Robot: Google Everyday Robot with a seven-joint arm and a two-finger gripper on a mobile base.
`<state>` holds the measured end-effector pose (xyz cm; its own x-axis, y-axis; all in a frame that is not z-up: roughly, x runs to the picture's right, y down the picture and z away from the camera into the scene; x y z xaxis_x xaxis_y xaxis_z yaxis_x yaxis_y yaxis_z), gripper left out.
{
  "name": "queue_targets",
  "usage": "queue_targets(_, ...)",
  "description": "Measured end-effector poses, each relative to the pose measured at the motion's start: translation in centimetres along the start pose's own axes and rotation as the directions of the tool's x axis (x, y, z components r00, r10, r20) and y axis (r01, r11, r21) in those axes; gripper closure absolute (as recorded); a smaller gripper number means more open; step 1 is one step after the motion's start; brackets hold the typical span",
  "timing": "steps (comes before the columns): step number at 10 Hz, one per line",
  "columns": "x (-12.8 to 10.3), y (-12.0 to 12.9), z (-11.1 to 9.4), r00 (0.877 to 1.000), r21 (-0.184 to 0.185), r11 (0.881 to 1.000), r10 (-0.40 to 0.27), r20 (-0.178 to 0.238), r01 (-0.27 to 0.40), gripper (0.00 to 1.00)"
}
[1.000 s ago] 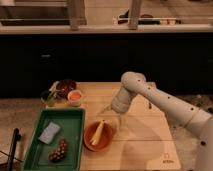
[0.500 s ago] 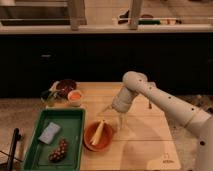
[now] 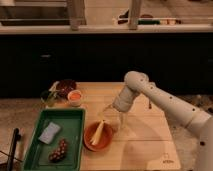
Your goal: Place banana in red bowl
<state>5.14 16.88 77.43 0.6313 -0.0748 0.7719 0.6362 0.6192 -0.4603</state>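
Note:
The red bowl (image 3: pixel 95 141) sits on the wooden table, just right of the green tray. The pale yellow banana (image 3: pixel 99 132) lies inside it, tilted, with its upper end towards the bowl's far right rim. My gripper (image 3: pixel 113 120) hangs from the white arm just above and to the right of the bowl. Its fingers are spread open, empty and clear of the banana.
A green tray (image 3: pixel 72 120) at the left holds a blue sponge (image 3: pixel 49 132) and a dark grape cluster (image 3: pixel 58 150). A dark brown bowl (image 3: pixel 65 88), a small white cup with orange contents (image 3: pixel 75 96) and a clear glass (image 3: pixel 48 98) stand behind it. A dark counter runs along the back.
The gripper has drawn slightly to the right, away from the bowl. The banana stays in the bowl.

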Motion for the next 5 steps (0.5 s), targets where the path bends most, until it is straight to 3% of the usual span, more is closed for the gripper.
queue_targets(5,0.77,0.18,-0.35,1.0,0.009,1.0,0.019,0.003,-0.019,0.2)
